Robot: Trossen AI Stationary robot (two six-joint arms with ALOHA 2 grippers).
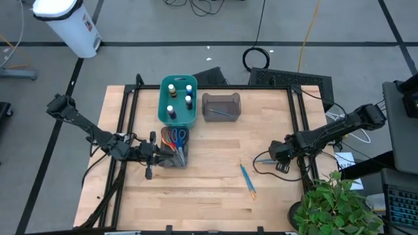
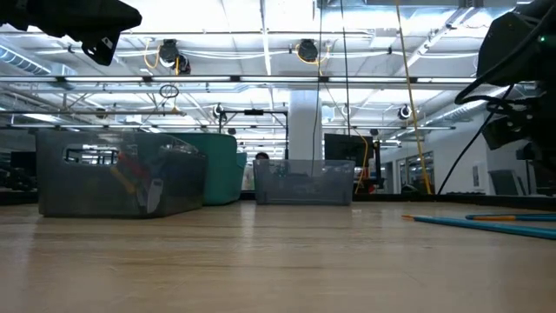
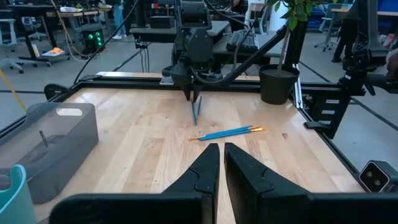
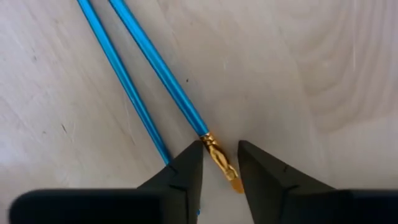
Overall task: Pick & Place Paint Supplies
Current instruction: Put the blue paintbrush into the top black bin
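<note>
**Right claw parked over the brush tip**

Wooden counter (image 1: 215, 183), workshop behind. Right claw (image 4: 219, 163) sits right on top of a thin blue brush (image 4: 158, 68); the gold ferrule end lies between its half-open fingers, nothing gripped yet. Its long axis runs away from the claw, a second blue brush (image 4: 121, 78) just beside it. Left claw (image 3: 221, 163), shut and empty, waits well apart from that brush, so right's nearer.

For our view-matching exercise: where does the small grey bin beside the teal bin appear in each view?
High view: grey bin, upper middle.
Low view: middle.
Left wrist view: left edge.
Right wrist view: not in it.
Shared landmark: the teal bin beside it.
</note>
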